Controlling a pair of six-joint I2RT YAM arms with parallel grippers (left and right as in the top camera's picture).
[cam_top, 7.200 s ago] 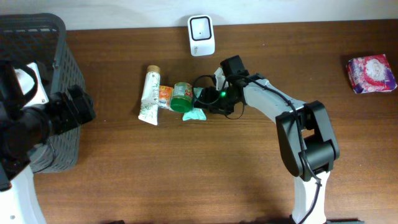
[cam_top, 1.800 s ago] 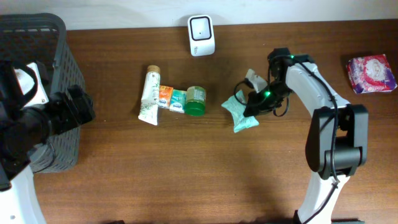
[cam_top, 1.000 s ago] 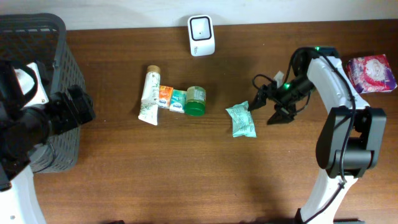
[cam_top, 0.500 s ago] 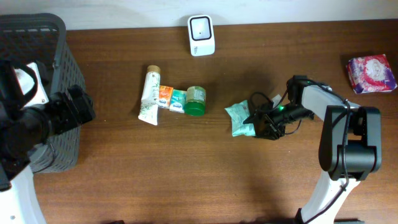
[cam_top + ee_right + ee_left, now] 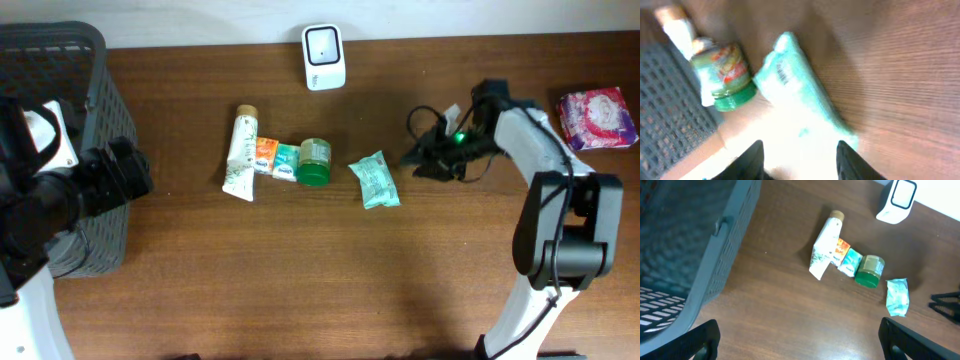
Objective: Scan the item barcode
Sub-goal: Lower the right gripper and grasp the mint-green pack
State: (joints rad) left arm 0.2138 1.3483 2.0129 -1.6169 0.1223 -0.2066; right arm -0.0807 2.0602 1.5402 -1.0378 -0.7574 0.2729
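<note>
Overhead, we see the teal packet (image 5: 374, 181) mid-desk (image 5: 300, 290), nearer the green jar (image 5: 314, 161) than a moment ago. Bare wood runs to the front edge. The right gripper (image 5: 418, 158) has drawn back, part-open and empty.

Left wrist: the left gripper (image 5: 799, 342) gapes wide, empty.

Right wrist: we find the packet's print too blurred to read.

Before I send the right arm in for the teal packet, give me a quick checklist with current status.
1. Right gripper empty, fingers apart: ok.
2. Teal plastic packet between those fingers: not ok, it lies ahead of them.
3. Packet clear of the green-lidded jar: ok, a gap shows.
4. Barcode visible on the packet: cannot tell.
5. White scanner at the back edge unobstructed: ok.
6. Left gripper open, far from the packet: ok.
</note>
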